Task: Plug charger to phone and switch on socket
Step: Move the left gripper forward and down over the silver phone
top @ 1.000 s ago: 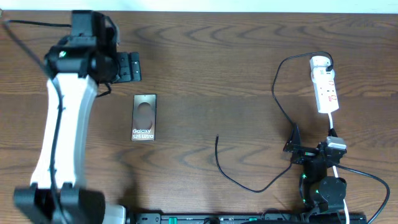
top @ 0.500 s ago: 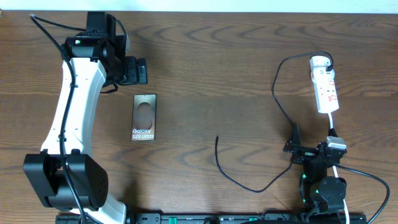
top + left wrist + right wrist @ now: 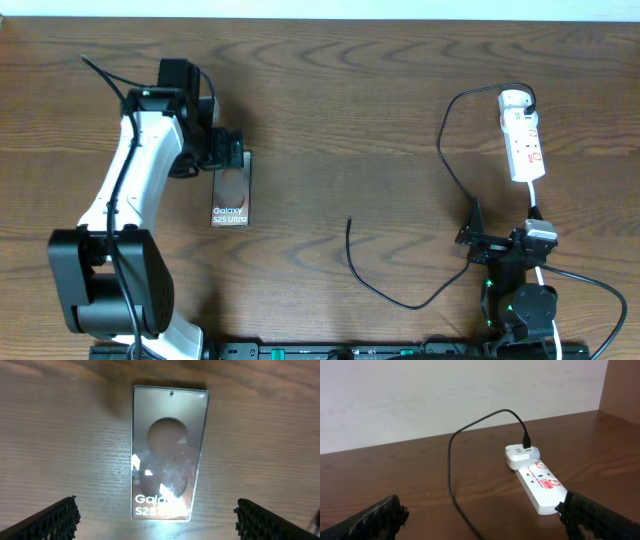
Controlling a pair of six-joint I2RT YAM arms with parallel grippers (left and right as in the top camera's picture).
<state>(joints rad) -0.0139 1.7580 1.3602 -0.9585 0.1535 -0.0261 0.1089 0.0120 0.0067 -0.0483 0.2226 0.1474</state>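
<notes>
**Inspector A:** State of the left jaws?

**Inspector B:** Spread wide, holding nothing. The phone (image 3: 169,450) lies flat on the counter (image 3: 260,435) directly beneath them, centred in the gap. Its lettered end is nearest the pads (image 3: 60,517).

**Inspector A:** And the right jaws?

**Inspector B:** Also apart and empty. The socket (image 3: 540,487) sits ahead of them, off to the right. The charger (image 3: 449,475) loops ahead of them, one end already seated in the strip's round head.

**Inspector A:** Hazards?

**Inspector B:** Three.
- The phone is thin and glossy, so jaws closing off-square would likely skid it along the counter rather than pin it.
- The free tip (image 3: 349,225) lies well apart from both sets of jaws. A thin cable pinched far from that tip would likely droop and miss the port. I cannot tell which edge of the phone carries the port.
- A hard pull on the cable could drag the light socket out of position before its switch is pressed.
</notes>
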